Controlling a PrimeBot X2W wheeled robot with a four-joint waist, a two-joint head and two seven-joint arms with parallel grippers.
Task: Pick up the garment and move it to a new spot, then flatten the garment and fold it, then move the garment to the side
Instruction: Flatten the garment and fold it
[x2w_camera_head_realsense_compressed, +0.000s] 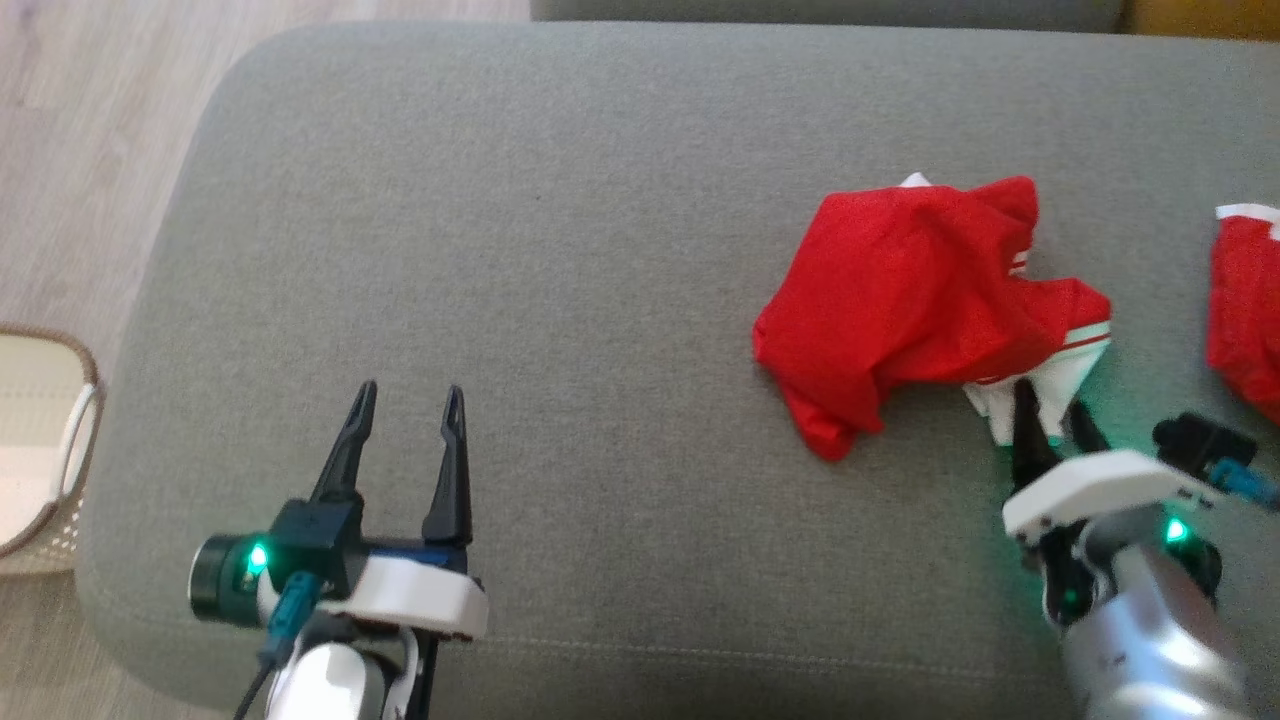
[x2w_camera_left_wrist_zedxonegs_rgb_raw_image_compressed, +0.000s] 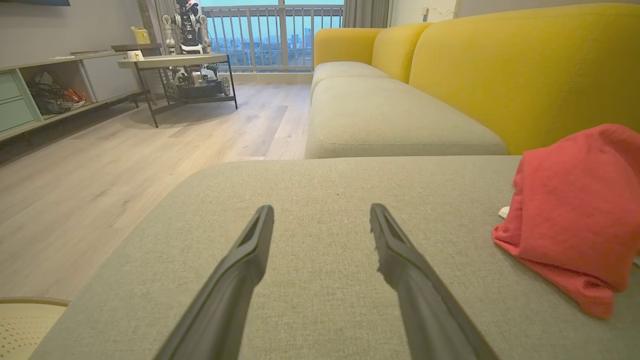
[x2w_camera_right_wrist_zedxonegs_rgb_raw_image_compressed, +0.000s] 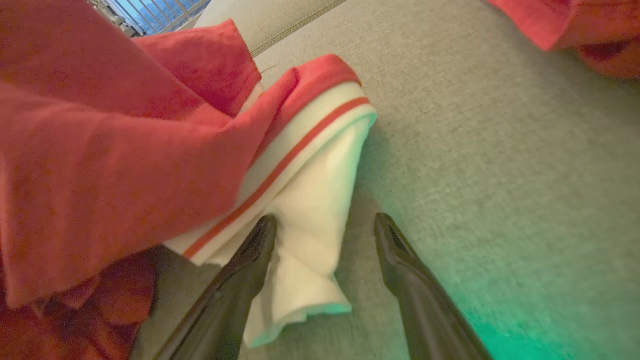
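Your right hand (x2w_camera_head_realsense_compressed: 1048, 398) gapes empty, garment (x2w_camera_head_realsense_compressed: 900, 290) at its 11 o'clock. Its white hem (x2w_camera_head_realsense_compressed: 1078, 358) points to 5; long axis roughly 9-to-3.

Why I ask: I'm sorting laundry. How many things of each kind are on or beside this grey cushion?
Red garments: 2, the crumpled garment and the garment at the right edge
Basket on the floor: 1
Total: 3

A crumpled red garment (x2w_camera_head_realsense_compressed: 900, 290) with white, red-striped trim lies on the plain grey fabric cushion (x2w_camera_head_realsense_compressed: 560, 250).
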